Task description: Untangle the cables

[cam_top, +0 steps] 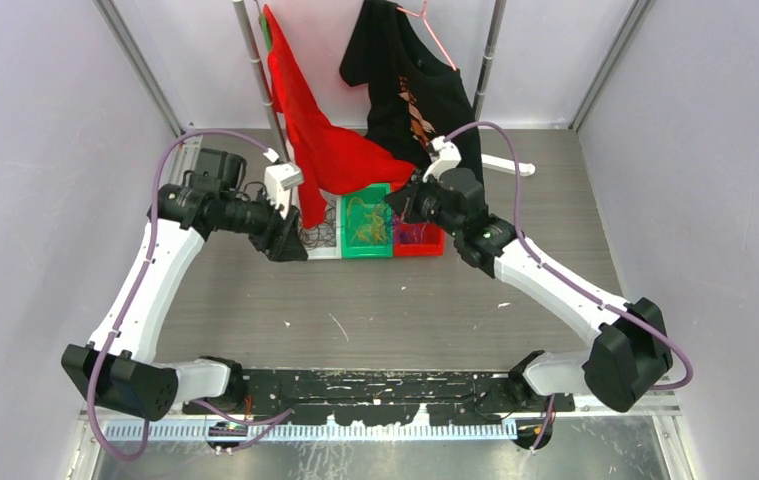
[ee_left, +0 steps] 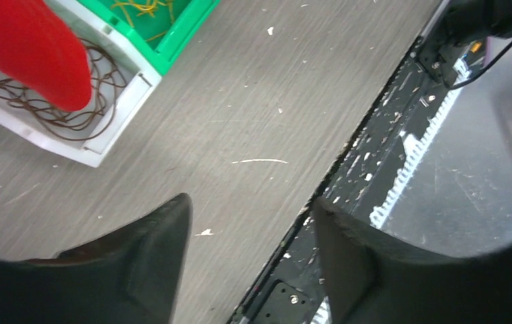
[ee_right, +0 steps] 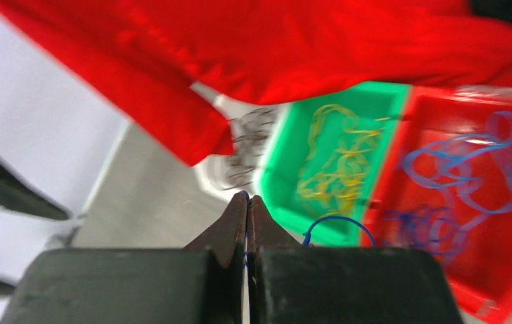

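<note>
The cables lie sorted in three bins at the back of the table. Dark brown strands [ee_left: 50, 111] are in a white bin [ee_left: 94, 156], yellow strands [ee_right: 337, 162] in a green bin [ee_right: 281, 189], and blue strands [ee_right: 465, 169] in a red bin [ee_right: 509, 290]. My right gripper [ee_right: 248, 200] is shut on a thin blue cable [ee_right: 337, 219], which loops out to the right over the green bin's near rim. In the top view my right gripper [cam_top: 396, 206] hangs above the green and red bins. My left gripper [ee_left: 249, 219] is open and empty over bare table, next to the white bin [cam_top: 320, 250].
A red cloth [cam_top: 320, 140] and a black shirt [cam_top: 410, 90] hang from a rack over the bins; the red cloth droops onto the white bin [ee_left: 30, 47]. A black rail [cam_top: 375, 390] runs along the table's near edge. Grey walls close in both sides.
</note>
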You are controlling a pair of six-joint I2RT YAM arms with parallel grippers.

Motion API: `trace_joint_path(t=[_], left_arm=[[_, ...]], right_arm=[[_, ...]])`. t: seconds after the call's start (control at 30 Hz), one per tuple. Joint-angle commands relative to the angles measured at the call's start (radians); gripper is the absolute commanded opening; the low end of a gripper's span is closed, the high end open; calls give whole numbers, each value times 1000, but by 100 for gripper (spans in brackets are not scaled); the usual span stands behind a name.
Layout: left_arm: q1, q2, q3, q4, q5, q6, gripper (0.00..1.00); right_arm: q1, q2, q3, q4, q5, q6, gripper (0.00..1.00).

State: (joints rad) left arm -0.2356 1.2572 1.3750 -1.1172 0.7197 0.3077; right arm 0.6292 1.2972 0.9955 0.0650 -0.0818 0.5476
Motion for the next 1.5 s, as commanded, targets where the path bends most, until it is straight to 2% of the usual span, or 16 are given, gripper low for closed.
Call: trace_joint_path(t=[0.0, 0.13, 0.3, 0.4, 0.43, 0.5, 0.6, 0.7, 0.8, 0.97, 1.1, 1.23, 1.37, 1.47], left_arm=[[1, -2, 54, 14, -95, -17, 76], [11, 0, 54, 22, -158, -31, 96], [74, 5, 85, 15, -174, -37, 100], [123, 44, 106, 16, -172, -28, 99], [137, 46, 110, 20, -171, -25, 99], [169, 50, 116, 31, -169, -22, 99], [204, 53, 108, 57, -162, -19, 99], [244, 49, 81, 92, -151, -9, 99], [290, 42, 27, 147, -161, 16, 100], [404, 47, -86, 276, -127, 11, 99], [463, 74, -219, 465, -106, -37, 100], [469, 92, -391, 770, -106, -157, 99], [469, 126, -563, 1125, -112, -295, 99], [467, 176, -692, 1413, -125, -365, 100]], right_arm=[[-7, 33, 100, -101, 268, -204, 1], [-19, 104, 126, -61, 418, -281, 1], [-38, 197, 166, -20, 496, -324, 3], [-51, 234, 185, -3, 510, -328, 11], [-53, 242, 196, -6, 512, -327, 18], [-54, 241, 220, -19, 512, -326, 37], [-55, 202, 214, -31, 511, -334, 55], [-58, 136, 178, -57, 529, -336, 80], [-58, 39, 116, -83, 591, -326, 98], [-73, -161, -22, -157, 795, -276, 100], [-115, -313, -135, -241, 976, -208, 100], [-180, -467, -274, -244, 1132, -154, 100], [-223, -558, -423, -88, 1288, -205, 100], [-276, -541, -498, 39, 1343, -219, 100]])
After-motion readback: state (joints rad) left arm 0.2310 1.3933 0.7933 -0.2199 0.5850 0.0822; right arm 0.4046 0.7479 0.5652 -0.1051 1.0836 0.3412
